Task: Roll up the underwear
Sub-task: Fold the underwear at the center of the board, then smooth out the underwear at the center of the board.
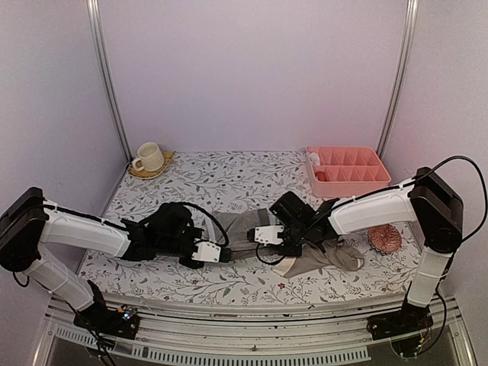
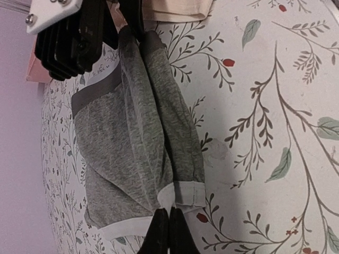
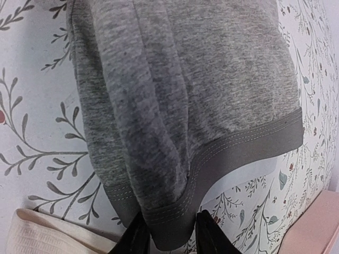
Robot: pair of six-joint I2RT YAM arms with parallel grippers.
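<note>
The grey underwear [image 1: 242, 226] lies folded lengthwise on the floral table, stretched between my two grippers. My left gripper [image 1: 226, 250] is shut on its white-edged leg hem [image 2: 183, 197], with the fingertips [image 2: 159, 235] pressed together on the cloth. My right gripper [image 1: 259, 233] holds the opposite end, its fingers [image 3: 136, 239] clamped either side of the bunched dark grey waistband [image 3: 175, 227]. The taupe underwear [image 1: 324, 258] with its cream waistband [image 1: 287, 266] lies crumpled just right of and under the right gripper. The waistband also shows in the right wrist view [image 3: 42, 233].
A pink knitted ball [image 1: 385, 238] sits at the right edge. A pink divided tray [image 1: 347, 171] stands at the back right. A cream cup [image 1: 149, 158] on a coaster stands at the back left. The right gripper's black body [image 2: 69, 37] shows in the left wrist view.
</note>
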